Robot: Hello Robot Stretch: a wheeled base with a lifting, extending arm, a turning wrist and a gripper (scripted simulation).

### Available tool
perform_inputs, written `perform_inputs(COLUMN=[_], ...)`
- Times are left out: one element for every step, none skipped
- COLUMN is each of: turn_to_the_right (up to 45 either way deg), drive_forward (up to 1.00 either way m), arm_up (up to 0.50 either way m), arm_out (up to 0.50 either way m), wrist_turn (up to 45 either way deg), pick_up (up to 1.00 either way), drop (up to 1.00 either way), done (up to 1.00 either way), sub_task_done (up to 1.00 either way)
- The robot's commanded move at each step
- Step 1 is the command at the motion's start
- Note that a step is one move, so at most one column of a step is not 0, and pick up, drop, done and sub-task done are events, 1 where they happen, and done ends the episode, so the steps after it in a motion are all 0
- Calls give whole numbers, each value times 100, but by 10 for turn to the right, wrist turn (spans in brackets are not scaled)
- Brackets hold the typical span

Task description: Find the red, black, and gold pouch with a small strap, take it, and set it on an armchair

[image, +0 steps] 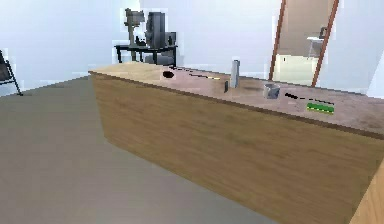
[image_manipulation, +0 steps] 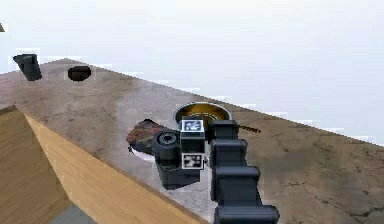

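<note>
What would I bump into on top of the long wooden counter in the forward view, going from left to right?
Small dark blob → tall grey cylinder → small grey block → thin dark thing → little green things.

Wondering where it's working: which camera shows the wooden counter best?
The forward view: the wooden counter shows its long top and front panel. The arm side view gives a close patch of its top near the gripper.

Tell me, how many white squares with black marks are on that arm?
2: upper square on the arm tip, lower square directly beneath it. Others may be hidden.
</note>
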Motion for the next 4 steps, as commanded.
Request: perform_inputs(turn_to_the_right=[0, 0, 0, 0], drive_forward=[0, 0, 0, 0], arm_up=[4, 0, 0, 0], arm_out=[0, 0, 0, 0], wrist_turn=[0, -450, -450, -180], pick_up=[0, 0, 0, 0], drop=[0, 0, 0, 0], done=[0, 0, 0, 0], sub_task_done=[0, 0, 0, 0])
